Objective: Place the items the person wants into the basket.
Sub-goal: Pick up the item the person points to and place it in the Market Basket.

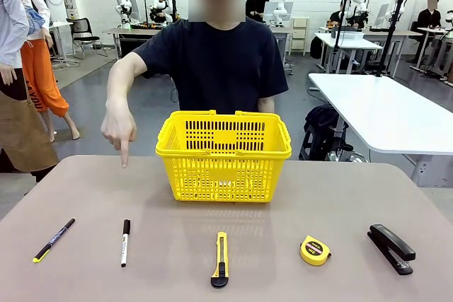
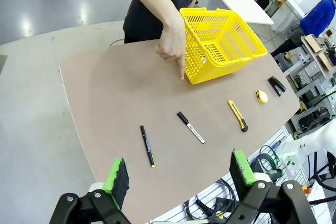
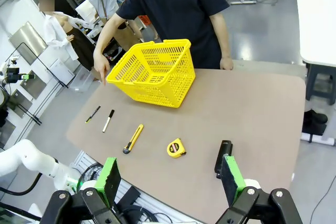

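The short white marker with a black cap lies flat on the brown table, cap toward the person. It lies out ahead of the left fingers, in line with the gap between them and well apart from both pads. The person's hand hangs above the table beyond it, forefinger pointing down roughly at it, so it looks like the wanted item.

It should be light, stiff and smooth, and likely to roll. A hold across the middle of the barrel, pads square to its length, seems safest.

The left fingers are spread wide and empty. The slim black pen with a yellow tip lies just beside the marker, nearer those fingers, and is easily taken by mistake. Past the marker stands the large yellow latticed plastic basket, empty as far as shows.

The right fingers are also spread and empty, with the long black stapler nearest ahead of them and the round yellow-and-black tape measure beside it.
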{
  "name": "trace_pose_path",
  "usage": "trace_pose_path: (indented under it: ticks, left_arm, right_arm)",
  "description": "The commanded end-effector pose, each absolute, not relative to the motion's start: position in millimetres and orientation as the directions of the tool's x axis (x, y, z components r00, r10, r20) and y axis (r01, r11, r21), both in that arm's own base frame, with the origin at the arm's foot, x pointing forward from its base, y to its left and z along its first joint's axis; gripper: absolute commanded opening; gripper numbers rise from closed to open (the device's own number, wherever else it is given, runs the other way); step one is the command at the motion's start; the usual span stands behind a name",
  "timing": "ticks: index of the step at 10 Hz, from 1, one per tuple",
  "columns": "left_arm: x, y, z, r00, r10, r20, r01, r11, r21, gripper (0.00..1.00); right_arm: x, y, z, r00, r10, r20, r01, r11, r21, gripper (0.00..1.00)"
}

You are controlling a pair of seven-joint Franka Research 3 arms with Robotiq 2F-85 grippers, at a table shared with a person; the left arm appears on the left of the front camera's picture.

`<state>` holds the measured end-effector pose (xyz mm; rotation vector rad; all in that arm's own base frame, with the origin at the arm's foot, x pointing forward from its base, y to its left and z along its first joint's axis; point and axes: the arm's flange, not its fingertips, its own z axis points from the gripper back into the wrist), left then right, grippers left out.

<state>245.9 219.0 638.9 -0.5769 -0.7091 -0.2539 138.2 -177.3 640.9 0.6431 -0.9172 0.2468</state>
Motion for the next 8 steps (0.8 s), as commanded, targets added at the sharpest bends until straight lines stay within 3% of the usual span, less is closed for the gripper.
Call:
trace_pose_path:
  ticks: [1, 8]
  left_arm:
    - [244.8, 218.5, 640.2, 0.73, -0.03, 0.683, 0.42, 0.808, -0.413, 1.0]
    - [245.9, 219.0, 638.9, 0.737, -0.028, 0.675, 0.407, 0.816, -0.411, 1.0]
  right_arm:
    - [137.2, -177.1, 641.2, 0.594, -0.067, 0.801, -0.461, 0.788, 0.408, 1.0]
    - [137.2, -177.1, 641.2, 0.594, -0.067, 0.801, -0.461, 0.788, 0.408, 1.0]
